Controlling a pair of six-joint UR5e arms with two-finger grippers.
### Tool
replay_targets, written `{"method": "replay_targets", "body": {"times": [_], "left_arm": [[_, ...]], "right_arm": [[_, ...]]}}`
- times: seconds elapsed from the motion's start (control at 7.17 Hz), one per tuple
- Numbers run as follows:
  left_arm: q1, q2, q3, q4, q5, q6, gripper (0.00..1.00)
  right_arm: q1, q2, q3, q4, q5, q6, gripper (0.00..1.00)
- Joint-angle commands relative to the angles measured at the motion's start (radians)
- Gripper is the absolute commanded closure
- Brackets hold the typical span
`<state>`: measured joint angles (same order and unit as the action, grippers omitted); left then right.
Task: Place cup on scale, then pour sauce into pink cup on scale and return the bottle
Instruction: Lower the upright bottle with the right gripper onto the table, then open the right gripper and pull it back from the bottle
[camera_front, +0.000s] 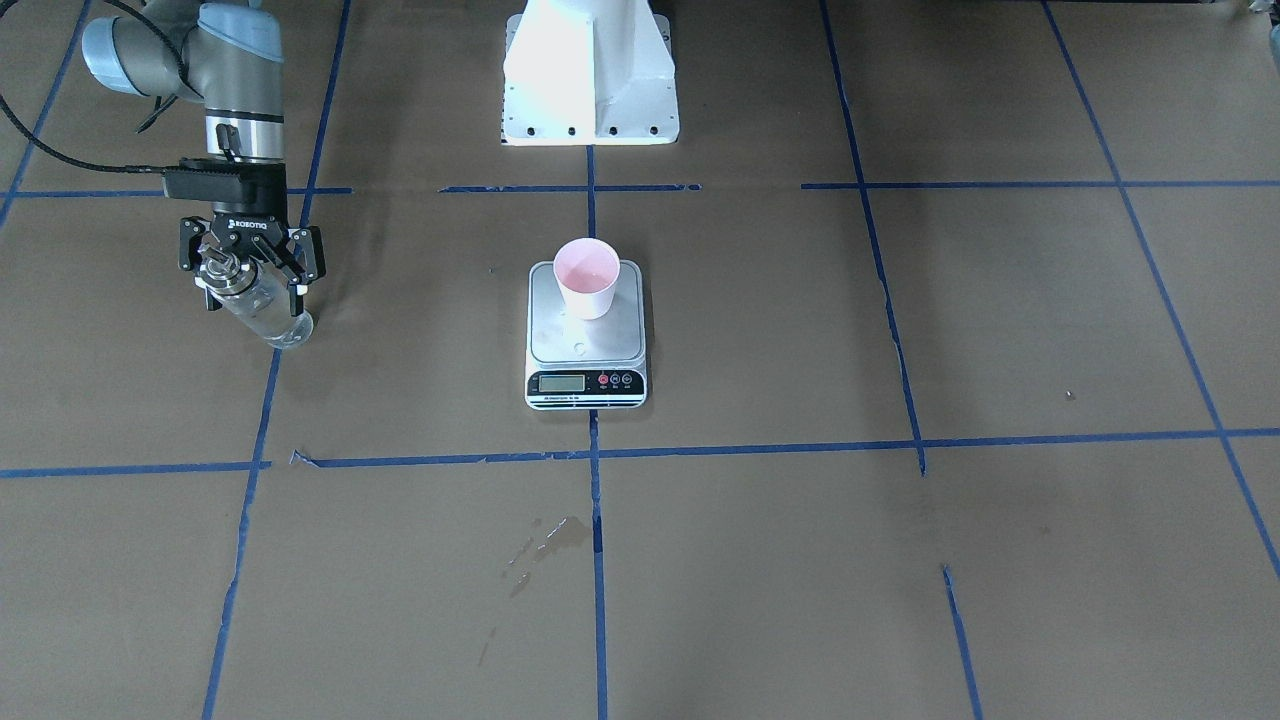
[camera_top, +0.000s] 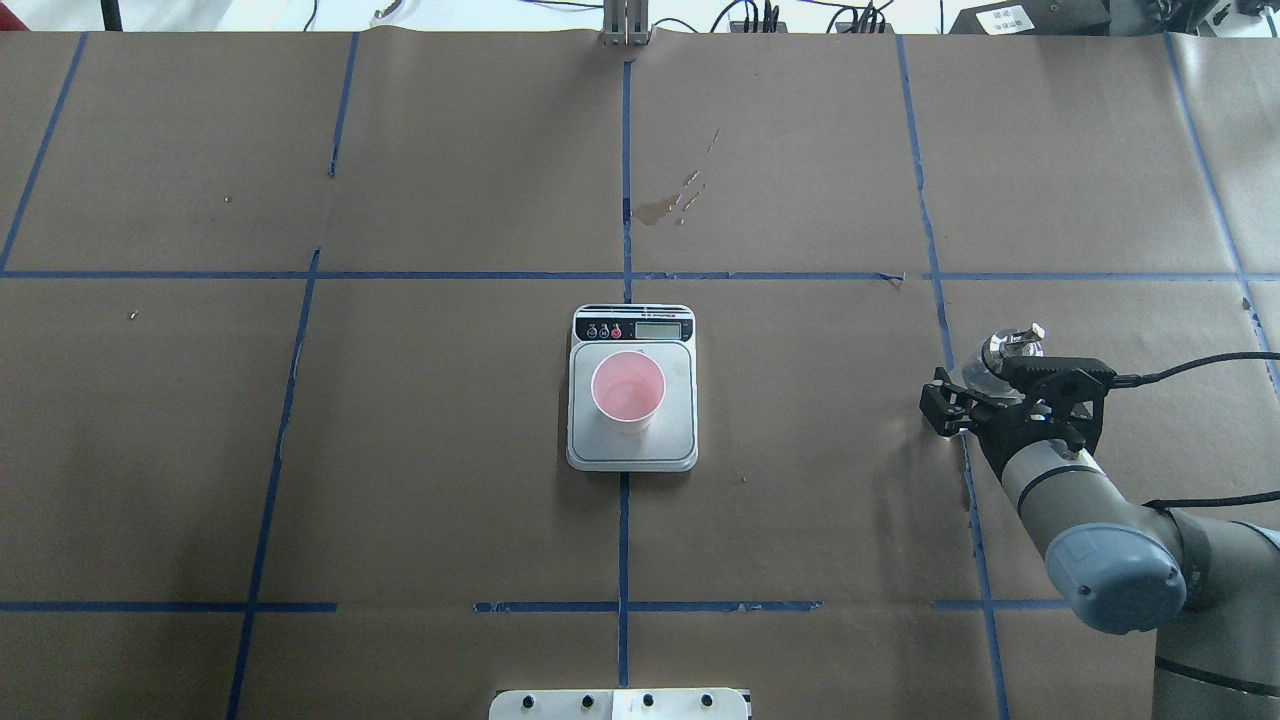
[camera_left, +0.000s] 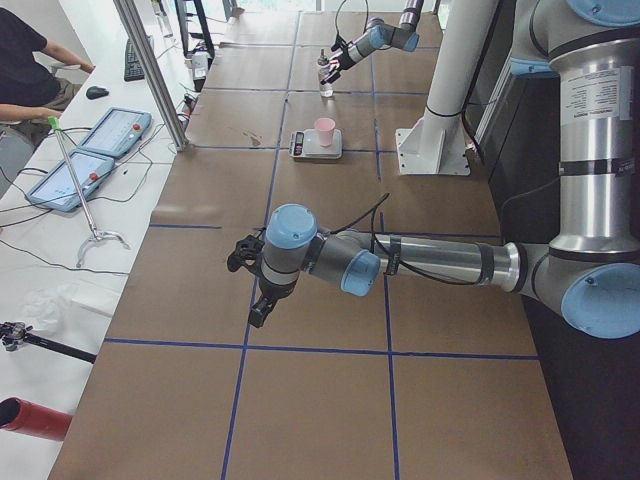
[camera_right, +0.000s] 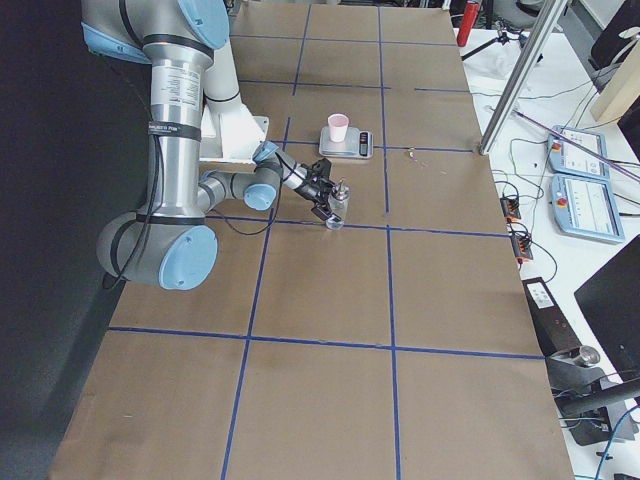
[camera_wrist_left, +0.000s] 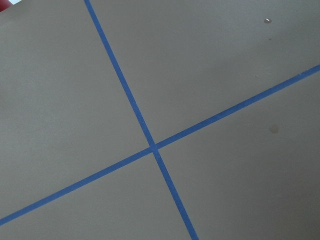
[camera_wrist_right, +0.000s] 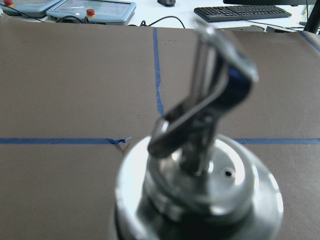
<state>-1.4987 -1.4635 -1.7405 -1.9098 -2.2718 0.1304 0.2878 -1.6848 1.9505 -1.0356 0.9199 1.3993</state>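
The pink cup (camera_front: 588, 285) stands upright on the steel platform of the scale (camera_front: 560, 340) at the table's centre; it also shows in the overhead view (camera_top: 627, 392). The clear glass bottle (camera_front: 262, 310) with its metal cap and spout (camera_wrist_right: 200, 190) stands on the table far to the robot's right. My right gripper (camera_front: 252, 295) is open, its fingers on either side of the bottle's upper part with gaps to the glass. My left gripper (camera_left: 248, 285) hovers over bare table, far from the scale; it is open.
Brown paper with blue tape lines covers the table. A small wet stain (camera_front: 550, 540) lies in front of the scale on the operators' side. The white robot base (camera_front: 590, 80) stands behind the scale. Operator tablets (camera_right: 585, 190) lie beyond the table edge.
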Motion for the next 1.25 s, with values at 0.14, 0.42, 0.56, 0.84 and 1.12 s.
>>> {"method": "replay_targets", "body": {"times": [0.14,0.42,0.56,0.84,1.12], "left_arm": [[-0.005,0.002,-0.022,0.002,0.002,0.0,0.0],[-0.005,0.002,-0.021,0.002,0.002,0.0,0.0],[-0.006,0.002,-0.022,0.002,0.0,0.0,0.0],[-0.02,0.002,-0.022,0.003,0.0,0.001,0.0],[-0.026,0.002,-0.024,0.003,0.0,0.001,0.0]], "right_arm": [[0.001,-0.041,0.089,-0.037,0.092,0.004,0.0],[0.001,-0.059,0.123,-0.04,0.221,0.004,0.0],[0.002,-0.084,0.145,-0.044,0.358,0.004,0.0],[0.004,-0.113,0.314,-0.27,0.579,0.004,0.0],[0.061,-0.099,0.454,-0.482,0.826,0.004,0.0]]}}
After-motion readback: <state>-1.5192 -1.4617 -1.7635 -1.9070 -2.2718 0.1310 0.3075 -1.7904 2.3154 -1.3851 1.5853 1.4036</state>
